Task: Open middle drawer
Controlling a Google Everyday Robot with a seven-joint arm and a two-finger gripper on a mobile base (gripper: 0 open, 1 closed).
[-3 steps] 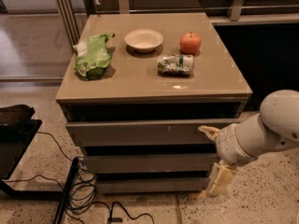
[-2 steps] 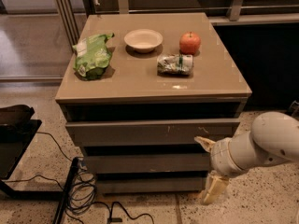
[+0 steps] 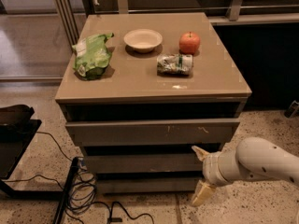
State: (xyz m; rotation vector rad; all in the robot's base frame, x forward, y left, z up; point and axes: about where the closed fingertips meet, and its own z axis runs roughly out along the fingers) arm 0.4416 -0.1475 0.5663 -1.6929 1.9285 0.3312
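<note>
The cabinet has three stacked taupe-grey drawer fronts. The middle drawer [image 3: 145, 163] is the plain front of medium height, under the taller top front with whitish scratch marks [image 3: 154, 131] and above the slim bottom front [image 3: 145, 185]. It sits flush, pushed in. My gripper [image 3: 200, 172] is at the right end of the middle drawer front, on a white arm coming in from the right. It is open, with one cream fingertip [image 3: 199, 152] at the drawer's top edge and the other fingertip [image 3: 201, 193] lower, by the bottom front. It holds nothing.
On the cabinet top [image 3: 140, 80] lie a green chip bag [image 3: 92, 55], a white bowl [image 3: 143, 39], a red apple [image 3: 189, 42] and a crushed can [image 3: 174, 64]. Black cables [image 3: 84, 195] lie on the speckled floor at the left. A black object [image 3: 14, 125] stands at far left.
The arm and gripper have moved down and to the left, from beside the top drawer front to the right end of the middle front. The drawers have not moved.
</note>
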